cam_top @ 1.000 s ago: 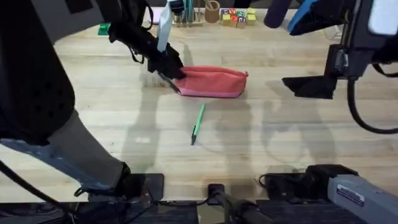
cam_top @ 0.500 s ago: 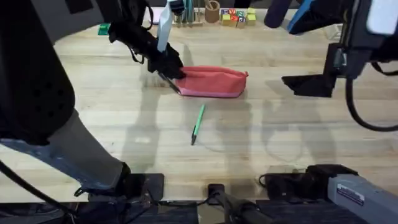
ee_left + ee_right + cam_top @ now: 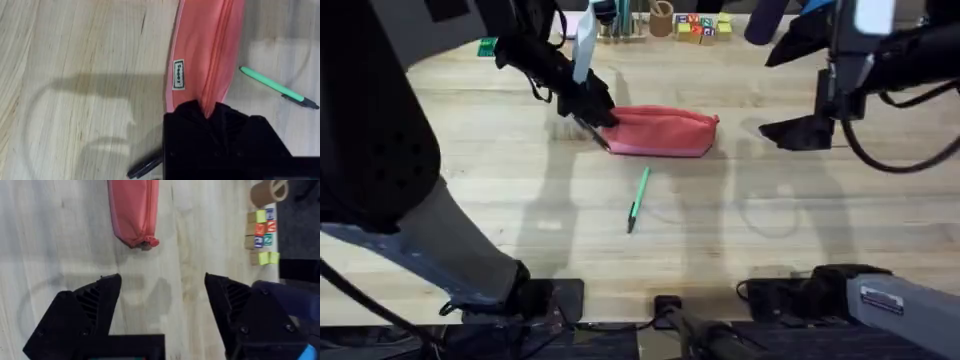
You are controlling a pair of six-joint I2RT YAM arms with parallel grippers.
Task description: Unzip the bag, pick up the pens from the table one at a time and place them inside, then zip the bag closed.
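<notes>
**benchrat:** So where's everything sitting? Start at the arms.

**yamfan:** Left pincer (image 3: 592, 118) is down at the bag's (image 3: 662, 131) left end. In the left wrist view its black fingers (image 3: 220, 125) look closed over the seam at that end, right on the zipper line, so I'd say it's got either the fabric or the pull. Can't make out the tab itself. Right pincer (image 3: 157, 292) is wide open and holding nothing, hanging above the tabletop (image 3: 770, 240) just off the bag's right end (image 3: 142, 241).

**benchrat:** And which way does the bag lie?

**yamfan:** Long axis runs left to right across the overhead, zipper along the top, and it looks shut to me. From the open pincer the bag stretches straight away, nearest end first. My guess is the right arm closes in on that end so the bag is held at both ends for the zipper pull.

**benchrat:** Pens?

**yamfan:** Green pen (image 3: 638, 200) lies on the tabletop in front of the bag, roughly mid-table, nearly crosswise to the bag's axis, dark tip toward the bases. A black pen (image 3: 145, 167) sits right beside the left pincer's fingers. Neither's inside yet.
</notes>
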